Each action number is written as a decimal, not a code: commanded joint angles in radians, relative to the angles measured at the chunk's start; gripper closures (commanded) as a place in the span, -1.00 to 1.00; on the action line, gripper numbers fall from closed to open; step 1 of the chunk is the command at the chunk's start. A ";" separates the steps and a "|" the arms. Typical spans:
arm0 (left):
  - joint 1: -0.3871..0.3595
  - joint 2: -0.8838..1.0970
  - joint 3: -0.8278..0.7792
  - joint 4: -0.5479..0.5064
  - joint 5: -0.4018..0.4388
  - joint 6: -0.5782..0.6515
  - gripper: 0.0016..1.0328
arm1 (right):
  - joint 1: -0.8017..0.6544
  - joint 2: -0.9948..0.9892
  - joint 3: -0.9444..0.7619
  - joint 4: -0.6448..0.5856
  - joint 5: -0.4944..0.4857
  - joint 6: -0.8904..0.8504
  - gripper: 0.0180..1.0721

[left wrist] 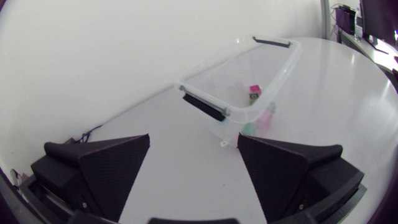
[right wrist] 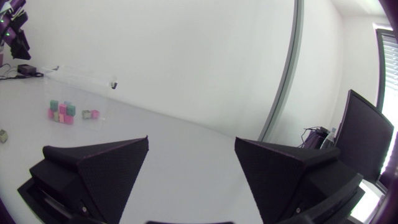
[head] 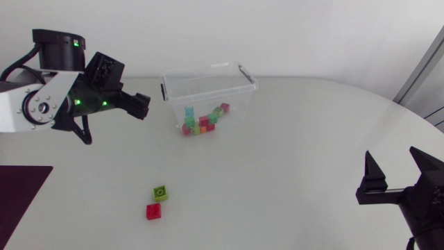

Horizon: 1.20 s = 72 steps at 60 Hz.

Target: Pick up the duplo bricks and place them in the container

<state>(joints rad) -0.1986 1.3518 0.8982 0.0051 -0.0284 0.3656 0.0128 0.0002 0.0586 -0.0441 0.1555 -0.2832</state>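
Left gripper point(left wrist: 193, 138) — seemingly two loose bricks point(head: 160, 192)

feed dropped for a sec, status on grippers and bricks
Both grippers open, empty: left gripper by the container, right gripper far off. Green brick and red brick loose on the table, other bricks in the container. Nothing blocking them.

no readable text, labels or numbers appear anywhere, as far as the views allow.
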 commanded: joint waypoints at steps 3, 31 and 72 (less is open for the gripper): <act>-0.015 -0.080 -0.087 -0.051 0.053 0.032 -0.91 | -0.010 -0.006 -0.032 0.018 0.021 0.018 -0.90; -0.061 -0.206 -0.323 -0.275 0.225 0.389 -0.91 | 0.006 -0.005 -0.036 0.024 0.006 0.018 -0.91; -0.094 0.122 -0.194 -0.387 0.260 0.630 -0.91 | 0.012 -0.006 -0.065 0.076 -0.001 0.016 -0.90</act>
<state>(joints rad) -0.2939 1.4391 0.6533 -0.3763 0.2119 0.9699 0.0185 -0.0002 0.0200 0.0200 0.1543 -0.2832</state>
